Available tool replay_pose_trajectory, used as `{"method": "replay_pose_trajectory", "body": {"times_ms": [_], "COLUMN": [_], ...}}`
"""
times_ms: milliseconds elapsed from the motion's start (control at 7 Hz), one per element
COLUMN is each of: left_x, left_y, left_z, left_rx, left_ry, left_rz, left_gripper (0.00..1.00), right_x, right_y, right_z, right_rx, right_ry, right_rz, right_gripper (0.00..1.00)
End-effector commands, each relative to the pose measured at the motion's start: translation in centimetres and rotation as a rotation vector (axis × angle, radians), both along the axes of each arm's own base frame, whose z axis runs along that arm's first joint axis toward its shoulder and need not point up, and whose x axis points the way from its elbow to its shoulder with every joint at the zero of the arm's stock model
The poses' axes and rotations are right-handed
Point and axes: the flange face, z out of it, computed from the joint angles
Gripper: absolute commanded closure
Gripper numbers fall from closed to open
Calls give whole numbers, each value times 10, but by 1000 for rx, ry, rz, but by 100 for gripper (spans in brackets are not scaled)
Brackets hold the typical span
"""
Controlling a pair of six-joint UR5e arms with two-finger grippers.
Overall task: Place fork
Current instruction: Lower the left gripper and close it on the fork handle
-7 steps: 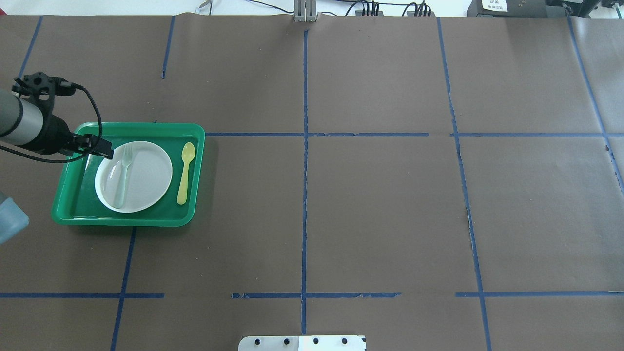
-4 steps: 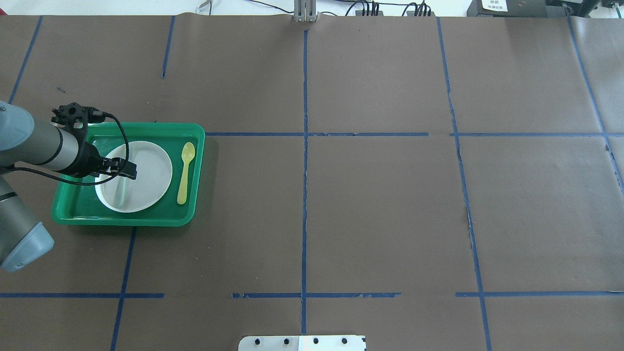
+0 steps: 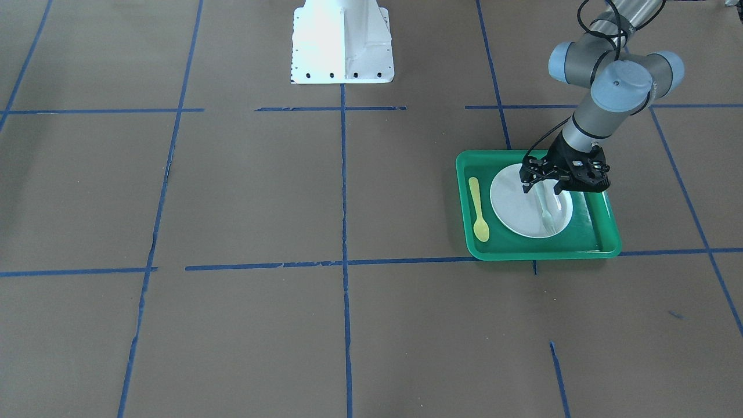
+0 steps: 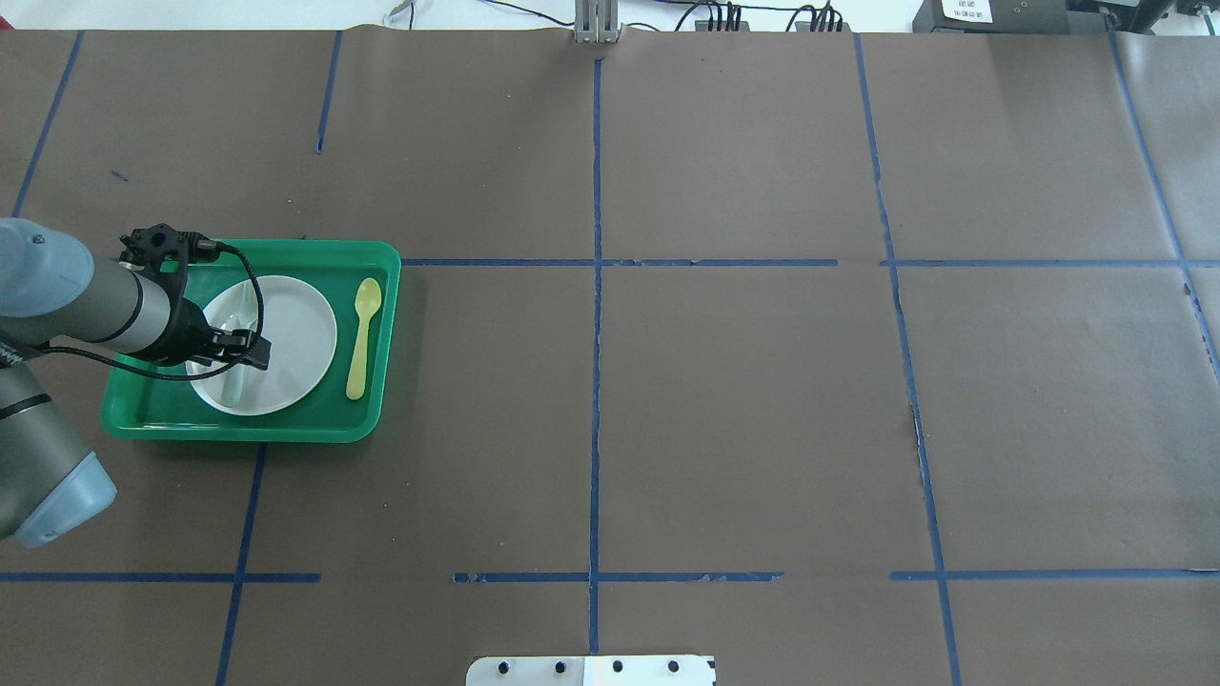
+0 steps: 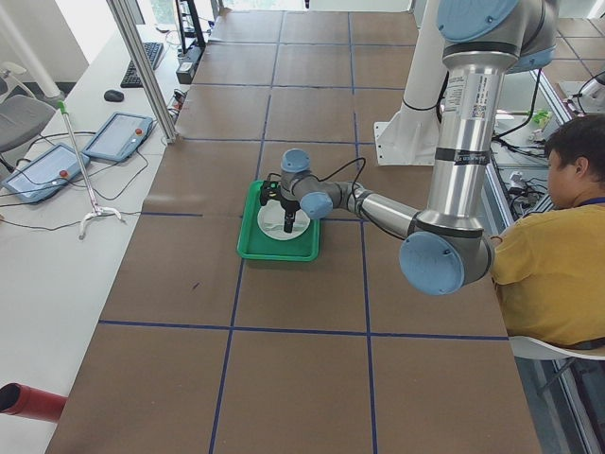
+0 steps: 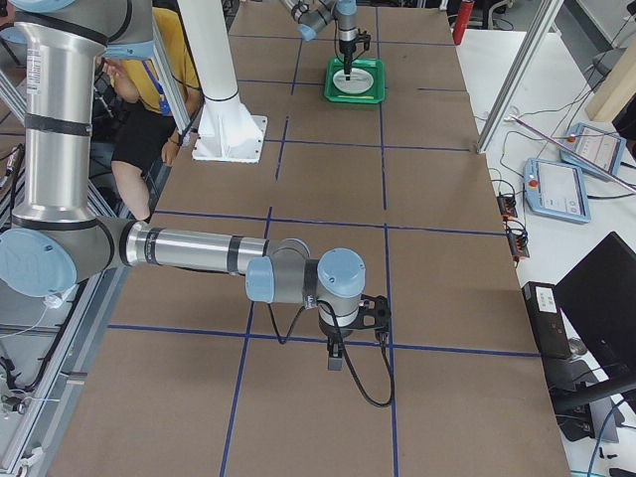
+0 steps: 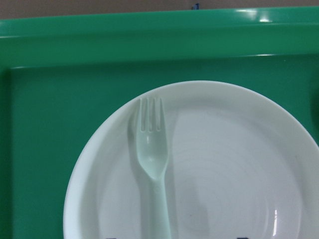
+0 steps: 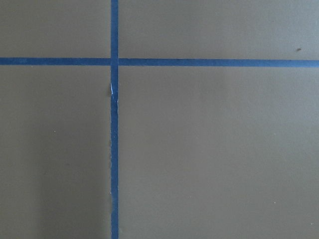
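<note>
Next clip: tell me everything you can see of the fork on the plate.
The fork is small, pale whitish and slightly translucent, plastic by its look, with short tines and a slim handle. It lies flat on the white plate, off its centre, inside the green tray, tines pointing away from the robot. The open left gripper hangs over its handle, a finger to each side; no contact shows.

Brown paper covered the desk (image 4: pixel 743 410), with blue tape lines (image 4: pixel 596 381) gridding it. Beyond its far edge, a white bench (image 5: pixel 38 246) carried two tablets (image 5: pixel 118 135), and an aluminium post (image 5: pixel 142 66) stood alongside. The light was bright and even.
</note>
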Motion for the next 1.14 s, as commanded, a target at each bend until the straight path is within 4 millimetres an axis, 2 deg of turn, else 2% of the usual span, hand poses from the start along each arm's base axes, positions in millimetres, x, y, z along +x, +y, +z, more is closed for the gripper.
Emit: {"method": "replay_pose_trajectory", "body": {"times_ms": [0,286,571,714,857,1000], "left_x": [2,2,0,0,0,0], "left_y": [2,2,4,4,5,5], "left_z": [2,3,7,7,4,3], "left_rx": [-3,-8,-14,-15,-17,-29], "left_ry": [-4,-6,-10,-11,-3,-17], "left_rz": [5,5,5,5,9,9], "left_gripper": [30,41,41,67,100,100], "right_x": [0,0,0,0,0,0], "right_y": [0,0,0,0,0,0], "right_z": [0,0,0,0,0,0], "right_rx": [0,2,0,0,1,2], "right_ry": [0,-1,0,-1,0,-1], "right_rz": [0,-1,0,0,0,-1], "right_gripper": [0,0,0,0,0,0]}}
